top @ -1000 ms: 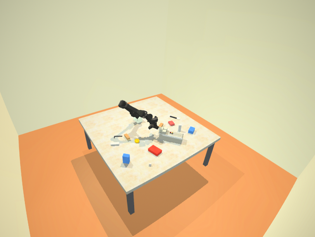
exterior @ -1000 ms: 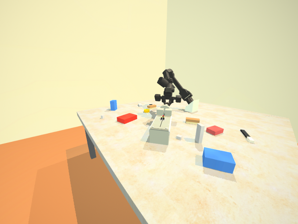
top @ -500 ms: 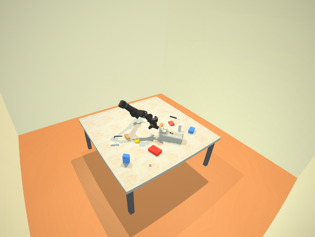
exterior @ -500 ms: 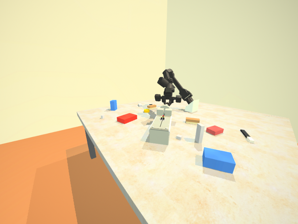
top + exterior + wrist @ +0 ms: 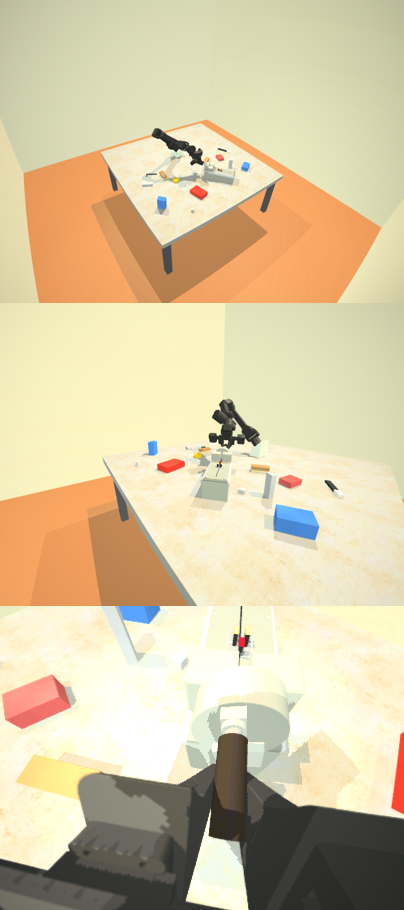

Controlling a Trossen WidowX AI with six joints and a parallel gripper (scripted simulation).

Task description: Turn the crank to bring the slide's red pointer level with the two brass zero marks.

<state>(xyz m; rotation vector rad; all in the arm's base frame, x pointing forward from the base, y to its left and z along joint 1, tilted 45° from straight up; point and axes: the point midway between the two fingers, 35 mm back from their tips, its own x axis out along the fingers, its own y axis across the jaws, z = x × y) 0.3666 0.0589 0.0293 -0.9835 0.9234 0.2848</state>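
The pale grey machine stands on the table with a crank disc at its arm-side end. My gripper is shut on the dark brown crank handle, which points back toward the wrist camera. The red pointer sits in the slot on the machine's top. Two brass marks flank the slot, beside small black parts. In the wrist view the pointer appears slightly nearer the crank than the brass; exact alignment cannot be told. The marks are tiny in the top and exterior views.
A red block, yellow piece and orange block lie around the machine. An upright grey block, small white cube and blue block stand beyond its side.
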